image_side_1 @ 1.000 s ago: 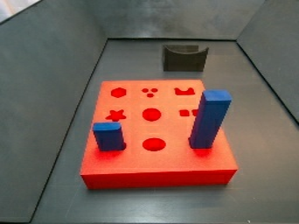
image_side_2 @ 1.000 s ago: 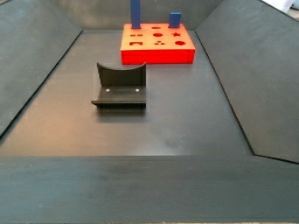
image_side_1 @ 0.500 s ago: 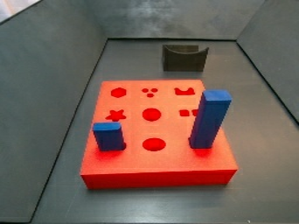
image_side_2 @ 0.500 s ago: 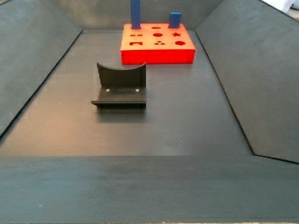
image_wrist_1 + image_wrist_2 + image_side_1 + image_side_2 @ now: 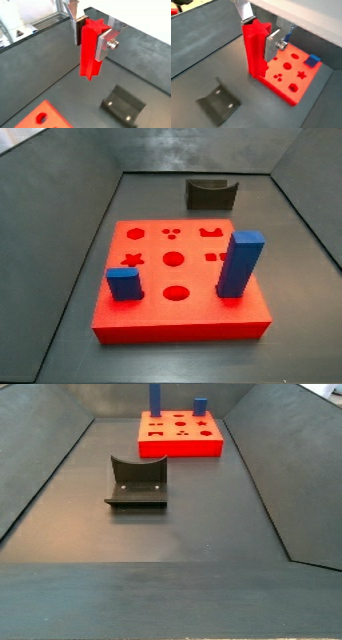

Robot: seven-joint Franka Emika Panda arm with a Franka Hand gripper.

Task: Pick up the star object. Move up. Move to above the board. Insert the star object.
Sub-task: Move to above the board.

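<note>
Wrist views, star object (image 5: 89, 50) clamped upright within hand (image 5: 91, 31)

Dark grey floor (image 5: 174, 534) with the board (image 5: 179, 446), the fixture (image 5: 138, 482); the gripper (image 5: 90, 27) aloft.

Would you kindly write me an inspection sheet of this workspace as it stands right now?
Surface: dark grey floor, bare apart from the items below.
Job's things: the star object is held upright in the gripper, clear of the floor; the board lies flat, its star hole unfilled.
Clutter: tall blue block and short blue block stand on the board; the fixture stands on the floor apart from it.
Grippers: the gripper shows in both wrist views, shut on the star object; not in either side view.
Cables: nothing seen.
Surroundings: grey sloping walls around the floor.
</note>
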